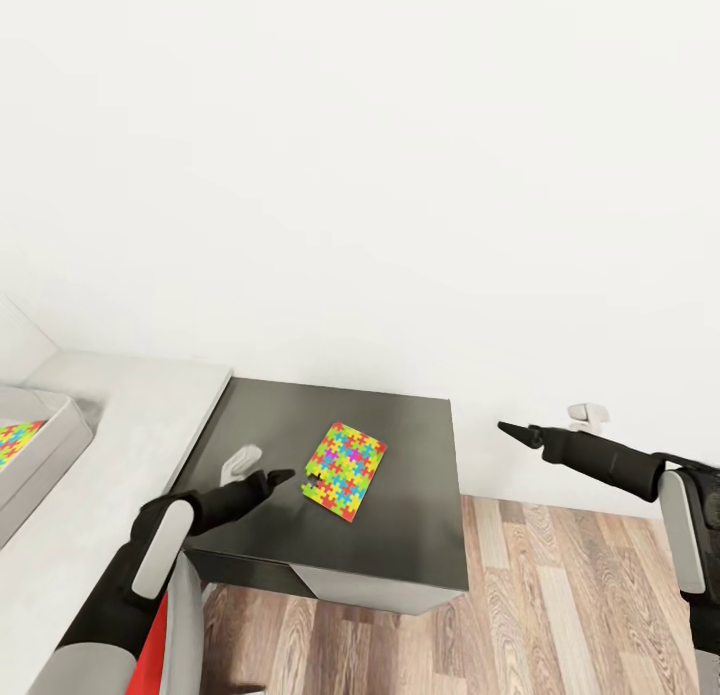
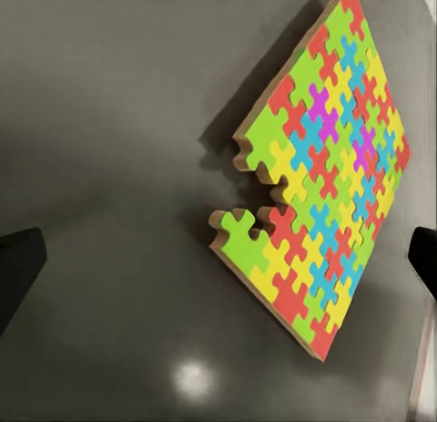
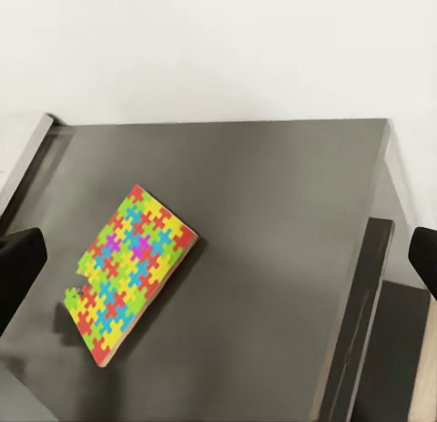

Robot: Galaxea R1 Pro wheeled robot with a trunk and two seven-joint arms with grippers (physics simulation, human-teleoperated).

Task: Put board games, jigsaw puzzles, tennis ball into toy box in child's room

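Jigsaw puzzle [image 1: 344, 471] lying flat on dark grey top [image 1: 400, 515] of bench corner section, about in the middle, slightly toward left. Many-coloured interlocked pieces in yellow, green, red, blue, pink; one piece missing at the near-left edge, seen clearly in left wrist view [image 2: 314, 180] as a notch. Seen also in right wrist view [image 3: 127, 272], flat, with a thin brown edge underneath.

Left gripper [image 1: 272, 478] reaching from left, tip just beside the near-left edge of the puzzle, hovering just over the dark top; touching or not, cannot tell. In left wrist view two dark fingertips [image 2: 18, 267] at both sides of the frame, set wide apart, holding nothing.

Right gripper [image 1: 512, 431] out to the right of the dark top, over the wood-plank floor [image 1: 580, 595], well apart from the puzzle. Fingers [image 3: 18, 267] at both sides of right wrist view, also spread wide, holding nothing.

Toy box [image 1: 40, 455] at far left on the white part of bench [image 1: 120, 445], light grey, cut by the frame edge; second jigsaw puzzle [image 1: 15, 441] already inside, only a corner visible. White wall [image 1: 360, 175] behind.
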